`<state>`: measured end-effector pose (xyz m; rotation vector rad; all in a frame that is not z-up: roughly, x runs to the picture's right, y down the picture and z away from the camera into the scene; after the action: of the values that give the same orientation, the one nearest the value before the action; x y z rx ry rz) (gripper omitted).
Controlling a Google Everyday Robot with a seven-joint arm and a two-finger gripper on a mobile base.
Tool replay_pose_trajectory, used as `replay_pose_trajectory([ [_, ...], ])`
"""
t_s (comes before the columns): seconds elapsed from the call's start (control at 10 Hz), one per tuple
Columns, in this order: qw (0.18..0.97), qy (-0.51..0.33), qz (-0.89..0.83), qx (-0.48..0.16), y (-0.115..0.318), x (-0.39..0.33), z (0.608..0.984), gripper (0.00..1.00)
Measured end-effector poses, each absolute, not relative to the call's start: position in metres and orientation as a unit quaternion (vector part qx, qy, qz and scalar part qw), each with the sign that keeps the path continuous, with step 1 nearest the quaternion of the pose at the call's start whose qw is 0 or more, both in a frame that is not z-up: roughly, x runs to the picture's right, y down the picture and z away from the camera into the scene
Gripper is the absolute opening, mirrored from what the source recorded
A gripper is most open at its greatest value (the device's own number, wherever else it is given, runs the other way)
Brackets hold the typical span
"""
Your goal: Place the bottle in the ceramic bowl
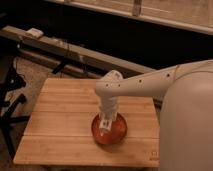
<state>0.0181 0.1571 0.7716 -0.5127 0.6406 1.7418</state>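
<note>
The orange-red ceramic bowl (117,133) sits on the wooden table (57,127), right of its middle and near the front. My gripper (105,126) points straight down over the middle of the bowl. It is opening around the small white bottle (105,122), which stands upright with its lower end inside the bowl's rim. The white arm reaches in from the right and hides the far edge of the bowl.
My large white body (187,130) fills the right side and covers the table's right edge. A dark stand with cables (12,97) is left of the table. A long dark rail (75,52) runs behind it.
</note>
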Motion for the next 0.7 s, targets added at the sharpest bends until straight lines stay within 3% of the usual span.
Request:
replay_pose_trajectory([
  [0.1,0.572,0.273,0.742,-0.219,0.1527,0.0213,0.7747,0.74],
  [0.2,0.574,0.272,0.74,-0.22,0.1527,0.0205,0.7748,0.79],
  [0.7,0.582,0.266,0.734,-0.226,0.1501,0.0175,0.7725,0.8],
])
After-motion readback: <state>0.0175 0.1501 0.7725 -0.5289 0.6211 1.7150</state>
